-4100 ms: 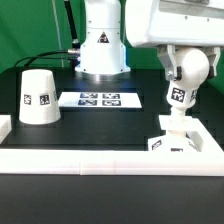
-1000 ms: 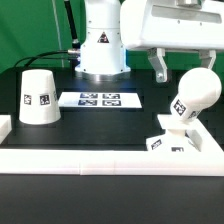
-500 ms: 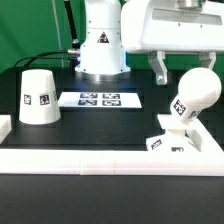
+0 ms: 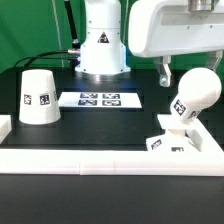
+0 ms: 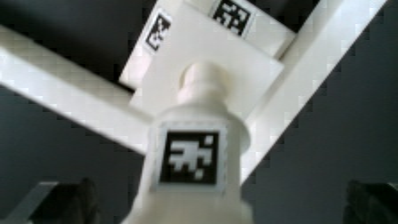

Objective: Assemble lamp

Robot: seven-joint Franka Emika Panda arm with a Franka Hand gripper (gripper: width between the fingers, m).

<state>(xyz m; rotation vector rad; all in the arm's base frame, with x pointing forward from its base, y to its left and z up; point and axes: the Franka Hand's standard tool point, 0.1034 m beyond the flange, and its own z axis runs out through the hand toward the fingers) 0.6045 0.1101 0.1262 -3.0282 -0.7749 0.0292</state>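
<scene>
Gripper (image 4: 191,68) spread, bulb (image 4: 194,92) leaning toward exterior view's right, neck on base (image 4: 172,142)

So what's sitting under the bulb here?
The square base: the bulb leans, with its neck meeting the base's top. The joint itself is covered, so how deep the neck sits cannot be seen.

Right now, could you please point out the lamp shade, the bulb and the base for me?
shade (image 4: 38,82): exterior view, on its sloped wall above the tags.
bulb (image 4: 198,88): exterior view, on the round ball.
base (image 4: 168,143): exterior view, on its front between the tags.
</scene>
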